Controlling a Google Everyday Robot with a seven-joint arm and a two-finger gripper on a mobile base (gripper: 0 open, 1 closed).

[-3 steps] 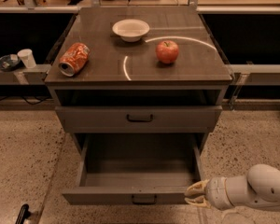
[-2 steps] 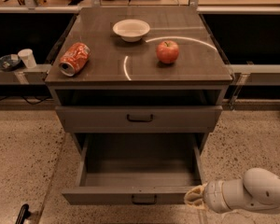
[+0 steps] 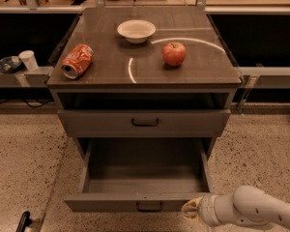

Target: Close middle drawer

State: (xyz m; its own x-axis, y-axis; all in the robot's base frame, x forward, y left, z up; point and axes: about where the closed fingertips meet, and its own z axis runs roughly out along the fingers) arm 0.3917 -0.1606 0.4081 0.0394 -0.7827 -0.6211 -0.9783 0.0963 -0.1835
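Middle drawer: we see the middle drawer (image 3: 111,202) nearest us, pulled well out of the cabinet towards the camera. It is wide and grey-brown, with a low flat front.
Drawer handle: a small dark loop handle (image 3: 149,207) sits centred on that front.
Drawer inside: the box is deep and we see only its bare floor and side walls.
Change in the drawer: it looks as far out as it did a second ago; we make out no shift in its front.
Change in the gripper: it has come down and to the left since the earlier frames, closer to the right end of the drawer front.
Arm: the white arm (image 3: 251,209) comes in from the lower right corner and lies nearly level, reaching left along the bottom edge.
Gripper: the gripper (image 3: 189,210) is at the arm's left tip, just beside the right end of the drawer front, to the right of the handle. We cannot tell whether it touches the front, but it is partly open.
Floor: speckled floor (image 3: 19,168) lies on both sides of the cabinet.
Top drawer: above and behind, the top drawer (image 3: 101,123) is pushed in, with a taller front and its own dark handle.
Cabinet top: the cabinet top (image 3: 106,76) carries three things.
Can: a red can (image 3: 77,61) lies on its side at the left.
Apple: a red apple (image 3: 174,53) stands right of centre.
Bowl: a white bowl (image 3: 136,31) sits farthest back.
Left ledge: a white cup (image 3: 28,59) stands beside a dark dish (image 3: 7,64).
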